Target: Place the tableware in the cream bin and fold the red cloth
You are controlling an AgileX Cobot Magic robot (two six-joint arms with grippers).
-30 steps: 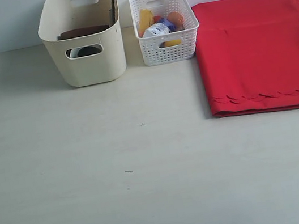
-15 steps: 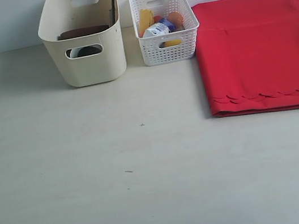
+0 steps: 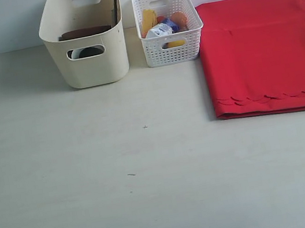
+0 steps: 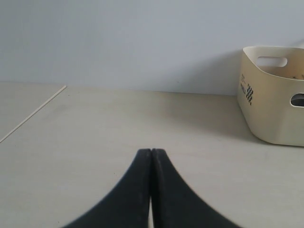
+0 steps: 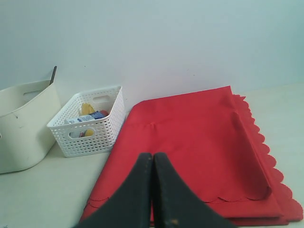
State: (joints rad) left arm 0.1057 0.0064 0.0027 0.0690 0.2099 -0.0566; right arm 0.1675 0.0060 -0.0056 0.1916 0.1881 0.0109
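Gripping where on the big bright red woven cloth (image 3: 265, 54), lying folded beside the white lattice basket (image 3: 172, 52)?
— Soft, light, limp; you'd pinch a scalloped corner; left gripper (image 4: 151, 154) & right gripper (image 5: 152, 159) both pinched closed, empty; tableware (image 3: 85, 33) sits in the large cream plastic bin (image 3: 90, 72).

The pale tabletop (image 3: 123, 183) lies open across the front and left, giving wide room to pass. At the back stand the cream bin (image 3: 87, 66) and the white lattice basket (image 3: 172, 49), with only a narrow gap between them. Dark chopsticks (image 3: 115, 0) rise above the bin's rim on its basket side. The red cloth (image 3: 265, 54) lies flat and low on the right, just beside the basket.
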